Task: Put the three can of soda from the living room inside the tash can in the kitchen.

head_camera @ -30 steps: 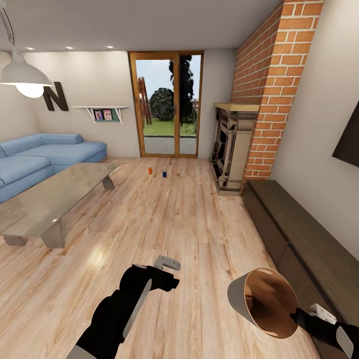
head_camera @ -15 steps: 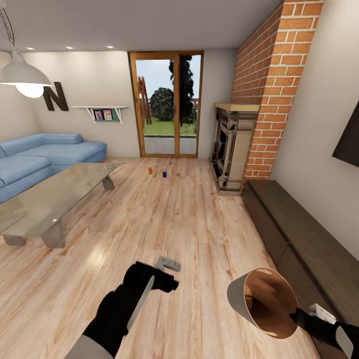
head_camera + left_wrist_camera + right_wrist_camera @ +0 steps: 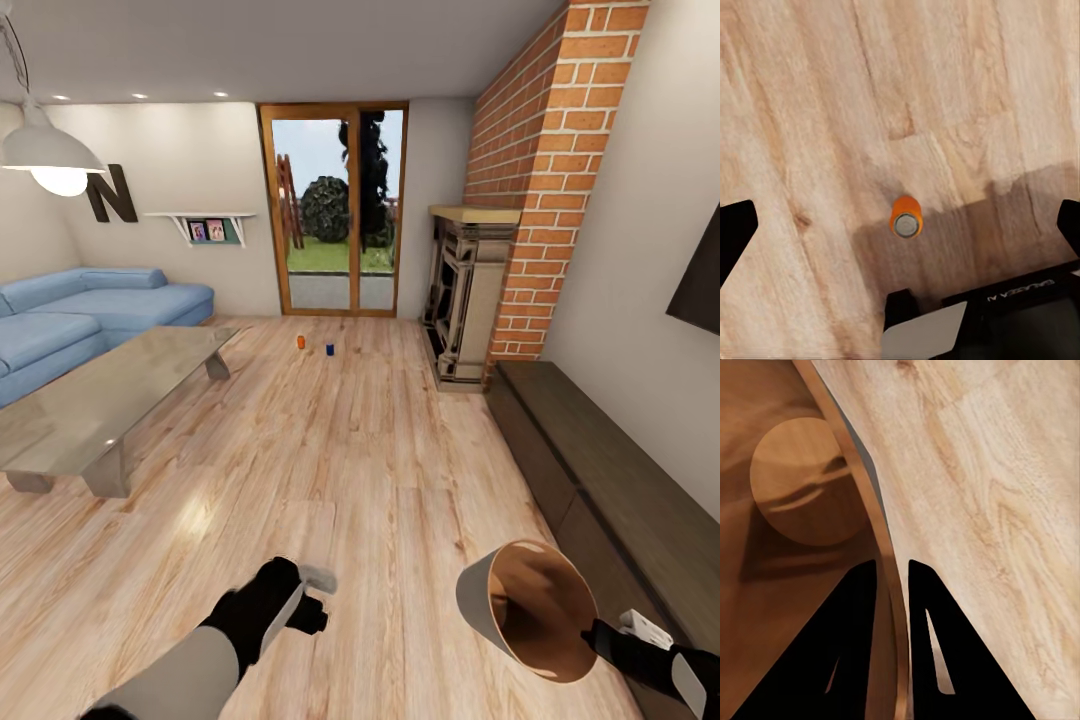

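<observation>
Lowered since earlier, the left hand [image 3: 900, 225], spread wide, hovers over 1 light, slippery, upright orange can [image 3: 905, 217] on the floor [image 3: 810, 112]; grip its sides. Right hand [image 3: 892, 577] pinches the bin [image 3: 525, 605] rim.

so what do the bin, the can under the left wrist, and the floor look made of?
Bin: matte grey-white shell, wood-look tan lining, likely wood grain.
Orange can: glossy painted body with a silvery top, probably metal.
Floor: light planks with visible grain and seams, soft sheen, wood or laminate.

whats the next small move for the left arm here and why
Probably lower the left gripper straight down. In the left wrist view a small orange soda can with a silver top stands upright on the light wood floor, between the wide-open fingers, ungrasped. The right gripper already grips the pale grey bin's rim.
</observation>
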Controlling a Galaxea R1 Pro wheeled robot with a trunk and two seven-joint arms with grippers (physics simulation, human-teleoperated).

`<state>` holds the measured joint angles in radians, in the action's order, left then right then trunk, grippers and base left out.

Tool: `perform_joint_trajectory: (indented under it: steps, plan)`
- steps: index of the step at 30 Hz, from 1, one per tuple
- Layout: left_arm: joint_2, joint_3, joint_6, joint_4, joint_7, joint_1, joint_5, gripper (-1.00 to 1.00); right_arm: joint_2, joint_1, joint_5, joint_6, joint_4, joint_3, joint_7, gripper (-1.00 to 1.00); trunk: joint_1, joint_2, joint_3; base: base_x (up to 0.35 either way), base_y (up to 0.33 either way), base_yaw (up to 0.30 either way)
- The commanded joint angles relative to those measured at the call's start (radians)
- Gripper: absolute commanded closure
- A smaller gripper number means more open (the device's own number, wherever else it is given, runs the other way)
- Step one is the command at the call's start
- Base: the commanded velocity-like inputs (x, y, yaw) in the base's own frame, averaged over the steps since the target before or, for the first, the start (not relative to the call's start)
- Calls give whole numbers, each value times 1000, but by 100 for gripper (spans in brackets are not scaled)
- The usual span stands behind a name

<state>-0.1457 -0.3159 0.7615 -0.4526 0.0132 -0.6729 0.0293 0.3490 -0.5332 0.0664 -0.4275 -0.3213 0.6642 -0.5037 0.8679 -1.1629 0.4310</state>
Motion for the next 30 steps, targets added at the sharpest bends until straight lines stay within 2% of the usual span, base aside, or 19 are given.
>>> perform_joint_trajectory:
  steps: [1, 5, 7, 9, 10, 13, 14, 20, 21, 26, 30]
  plan:
    - [1, 1, -29, 48, 18, -11, 26, -100, 1, -1, -18, -6, -2, 2, -5, 100, 0, 0, 0, 0, 0, 0]
    - [4, 2, -70, 108, 48, -24, 74, -100, 3, -2, -16, -18, -34, -10, -1, 100, 0, 0, 0, 0, 0, 0]
    - [4, 2, -82, 130, 58, -26, 88, -100, 2, -4, -14, -54, -72, -24, 10, 100, 0, 0, 0, 0, 0, 0]
    - [5, 3, -95, 153, 65, -26, 95, -100, 0, -8, -14, -132, -120, -55, 47, 100, 0, 0, 0, 0, 0, 0]
    - [5, 4, -110, 168, 67, -27, 98, -100, -2, -11, -16, -182, -158, -89, 88, 100, 0, 0, 0, 0, 0, 0]
    - [6, 4, -139, 203, 70, -27, 103, -100, -11, -29, -20, -242, -223, -167, 184, 100, 0, 0, 0, 0, 0, 0]
    - [6, 4, -147, 217, 71, -26, 112, -100, -24, -42, -20, -257, -241, -200, 232, 100, 0, 0, 0, 0, 0, 0]
    - [7, 3, -169, 238, 85, -25, 163, -100, -73, -68, -20, -270, -265, -269, 389, 100, 0, 0, 0, 0, 0, 0]
    - [9, 2, -185, 242, 113, -23, 179, -100, -100, -77, -20, -271, -270, -298, 447, 100, 0, 0, 0, 0, 0, 0]
    - [10, 2, -216, 245, 141, -21, 189, -100, -133, -87, -20, -267, -269, -349, 491, 100, 0, 0, 0, 0, 0, 0]
    - [11, 2, -229, 246, 149, -20, 198, -100, -148, -91, -23, -237, -265, -375, 503, 100, 0, 0, 0, 0, 0, 0]
